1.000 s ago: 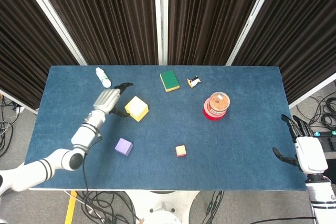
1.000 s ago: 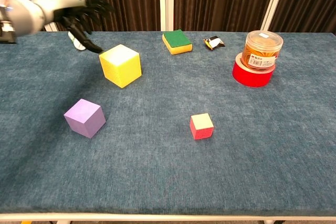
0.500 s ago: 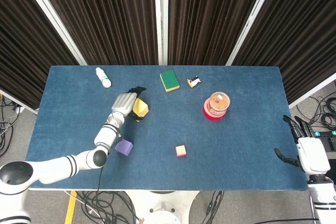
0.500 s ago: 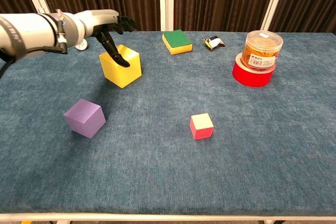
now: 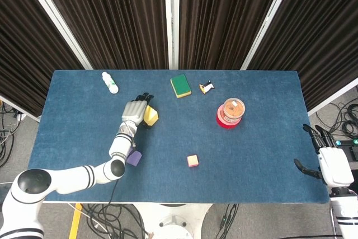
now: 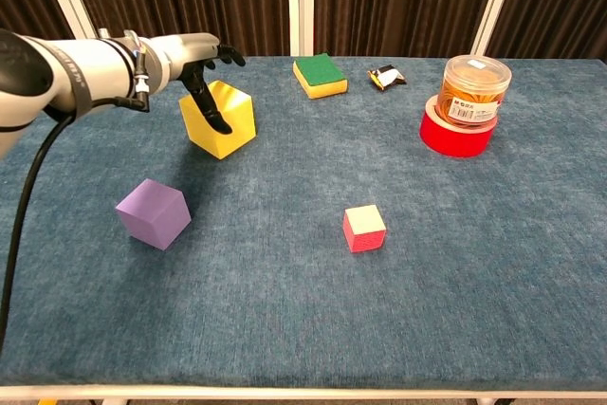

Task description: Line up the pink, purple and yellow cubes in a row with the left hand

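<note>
The yellow cube [image 6: 228, 122] [image 5: 150, 117] stands on the table left of centre. My left hand [image 6: 194, 56] [image 5: 136, 113] lies over it from the left, with fingers curled over its far top edge and the thumb pressed down its near left face. The cube still rests on the cloth. The purple cube [image 6: 152, 212] sits nearer the front left; in the head view my forearm partly hides the purple cube [image 5: 135, 159]. The small pink cube [image 6: 364, 228] [image 5: 193, 161] lies alone at front centre. My right hand [image 5: 331, 164] hangs open off the table's right edge.
A green sponge [image 6: 320, 76] and a small penguin figure [image 6: 386, 76] lie at the back. At the right, a clear jar [image 6: 473, 91] stands on a red tape roll [image 6: 460, 134]. A white bottle [image 5: 109, 82] lies at the back left.
My left hand swung right from beside the yellow cube onto it, and came down lower, still open. The right hand stayed about where it was.
</note>
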{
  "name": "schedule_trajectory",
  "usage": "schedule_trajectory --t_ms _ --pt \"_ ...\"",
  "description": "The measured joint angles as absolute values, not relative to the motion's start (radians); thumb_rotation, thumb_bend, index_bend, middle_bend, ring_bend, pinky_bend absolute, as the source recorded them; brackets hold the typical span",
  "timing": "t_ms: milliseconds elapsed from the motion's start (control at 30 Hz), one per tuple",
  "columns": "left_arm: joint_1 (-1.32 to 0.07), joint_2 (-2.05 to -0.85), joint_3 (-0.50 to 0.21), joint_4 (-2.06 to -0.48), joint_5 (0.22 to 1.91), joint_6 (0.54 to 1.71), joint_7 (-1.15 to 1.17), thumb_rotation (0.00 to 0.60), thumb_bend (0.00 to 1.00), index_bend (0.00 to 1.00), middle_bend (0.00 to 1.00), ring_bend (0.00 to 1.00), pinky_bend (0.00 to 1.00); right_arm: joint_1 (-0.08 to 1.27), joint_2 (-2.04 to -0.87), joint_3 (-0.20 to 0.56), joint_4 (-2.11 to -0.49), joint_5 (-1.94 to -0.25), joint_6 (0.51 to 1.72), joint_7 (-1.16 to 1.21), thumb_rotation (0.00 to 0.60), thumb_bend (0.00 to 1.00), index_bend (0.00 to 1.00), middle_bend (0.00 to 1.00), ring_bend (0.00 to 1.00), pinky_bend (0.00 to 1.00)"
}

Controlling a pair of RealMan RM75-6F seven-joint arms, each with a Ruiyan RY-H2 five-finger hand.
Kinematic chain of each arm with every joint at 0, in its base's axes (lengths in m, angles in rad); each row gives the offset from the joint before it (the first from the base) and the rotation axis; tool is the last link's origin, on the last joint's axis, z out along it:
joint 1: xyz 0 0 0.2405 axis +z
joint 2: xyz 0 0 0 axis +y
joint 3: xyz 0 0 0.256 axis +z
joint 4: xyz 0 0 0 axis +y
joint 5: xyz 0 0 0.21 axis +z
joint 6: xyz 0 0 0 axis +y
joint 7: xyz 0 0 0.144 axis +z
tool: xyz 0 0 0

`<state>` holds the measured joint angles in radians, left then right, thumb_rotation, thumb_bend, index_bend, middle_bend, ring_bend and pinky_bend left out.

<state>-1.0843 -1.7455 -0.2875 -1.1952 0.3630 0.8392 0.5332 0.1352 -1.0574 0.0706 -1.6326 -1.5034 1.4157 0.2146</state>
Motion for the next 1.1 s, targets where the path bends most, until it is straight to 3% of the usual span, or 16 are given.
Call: schedule_trajectory --t_ms 133,300,400,667,1100 --pt "-1.092 -1.762 -0.29 -1.168 0.356 0.827 0.54 0.6 0.0 0.16 0.17 0.2 0.34 0.133 -1.058 0.07 -1.628 -1.503 1.418 0.218 0.6 0.17 0.04 0.14 0.0 0.08" --pt "-1.094 -1.787 -0.289 -1.127 0.388 0.838 0.537 0.6 0.03 0.28 0.31 0.44 0.51 0.131 -1.059 0.071 -1.626 -1.499 1.42 0.219 0.6 0.17 0.04 0.14 0.0 0.08" --pt "-1.088 -1.798 -0.288 -1.113 0.433 0.854 0.521 0.6 0.09 0.35 0.38 0.51 0.59 0.132 -1.061 0.071 -1.624 -1.499 1.416 0.221 0.6 0.17 0.04 0.14 0.0 0.08" --pt "-1.052 -1.781 -0.273 -1.135 0.638 0.845 0.41 0.6 0.13 0.38 0.4 0.5 0.58 0.132 -1.059 0.072 -1.627 -1.497 1.417 0.216 0.6 0.17 0.04 0.14 0.0 0.08" --pt "-1.035 -1.718 -0.177 -1.146 1.287 0.723 -0.089 0.6 0.1 0.38 0.38 0.37 0.45 0.137 -1.06 0.078 -1.636 -1.469 1.395 0.198 0.6 0.17 0.04 0.14 0.0 0.08"
